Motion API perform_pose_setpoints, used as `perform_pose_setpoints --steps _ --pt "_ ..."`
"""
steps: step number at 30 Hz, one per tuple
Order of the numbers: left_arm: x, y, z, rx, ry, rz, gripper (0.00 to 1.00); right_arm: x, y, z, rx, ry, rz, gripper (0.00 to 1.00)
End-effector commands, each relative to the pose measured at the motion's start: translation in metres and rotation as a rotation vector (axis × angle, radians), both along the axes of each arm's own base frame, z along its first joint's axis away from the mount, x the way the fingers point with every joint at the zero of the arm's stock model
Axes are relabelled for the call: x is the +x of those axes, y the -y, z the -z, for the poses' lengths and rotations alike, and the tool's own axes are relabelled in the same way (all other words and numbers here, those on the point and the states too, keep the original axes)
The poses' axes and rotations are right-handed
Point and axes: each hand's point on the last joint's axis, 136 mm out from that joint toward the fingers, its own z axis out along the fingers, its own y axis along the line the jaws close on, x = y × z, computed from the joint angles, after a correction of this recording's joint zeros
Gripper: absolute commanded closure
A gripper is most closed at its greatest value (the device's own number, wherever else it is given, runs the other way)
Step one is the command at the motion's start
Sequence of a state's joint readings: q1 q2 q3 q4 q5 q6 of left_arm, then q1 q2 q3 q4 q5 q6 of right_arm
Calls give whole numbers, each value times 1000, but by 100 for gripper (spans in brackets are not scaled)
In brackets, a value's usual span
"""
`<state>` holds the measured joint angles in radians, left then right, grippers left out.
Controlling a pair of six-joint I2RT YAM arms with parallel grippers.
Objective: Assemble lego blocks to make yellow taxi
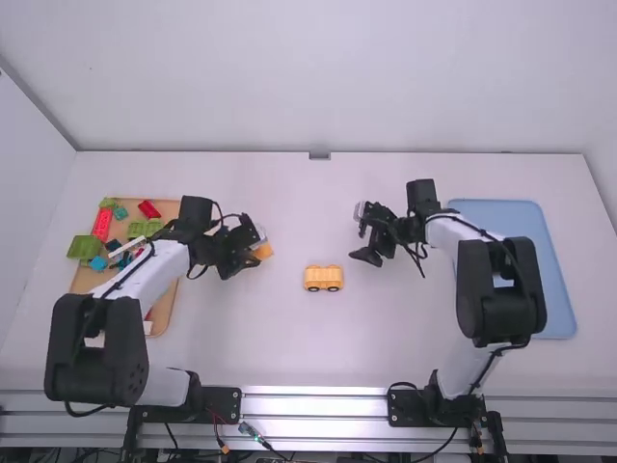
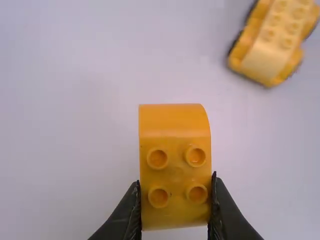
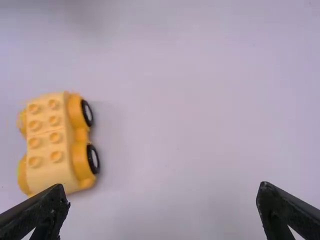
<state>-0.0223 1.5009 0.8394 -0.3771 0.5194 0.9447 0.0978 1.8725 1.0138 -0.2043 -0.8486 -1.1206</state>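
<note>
My left gripper is left of the middle in the high view, shut on a yellow block. Seen from the left wrist, the gripper pinches that block, which has a curved end and several studs. The yellow car base stands on its wheels mid-table, apart from both grippers; it appears as the studded base in the left wrist view and as the wheeled base in the right one. Up and right of it, my right gripper is open, its two fingers wide apart.
At the left, a tan tray holds several coloured blocks, partly under the left arm. A light blue tray lies at the right, partly behind the right arm. White table surface stretches between the two arms.
</note>
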Motion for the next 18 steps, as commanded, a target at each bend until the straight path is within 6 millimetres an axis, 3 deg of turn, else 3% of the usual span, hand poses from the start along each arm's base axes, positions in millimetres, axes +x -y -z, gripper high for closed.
perform_pose_setpoints --steps 1,5,7,12,18 --pt "3 19 -12 -34 60 130 99 -26 -11 -7 135 36 -92 1" --pt "10 31 -8 -62 40 171 99 -50 -23 4 228 99 -128 1" --pt "10 32 -3 -50 26 191 99 -52 -26 6 237 108 -120 1" --pt "-5 30 26 -6 -34 309 98 -57 -31 11 254 113 -87 1" --pt "-24 30 45 18 -61 456 99 -60 -31 13 249 96 -89 1"
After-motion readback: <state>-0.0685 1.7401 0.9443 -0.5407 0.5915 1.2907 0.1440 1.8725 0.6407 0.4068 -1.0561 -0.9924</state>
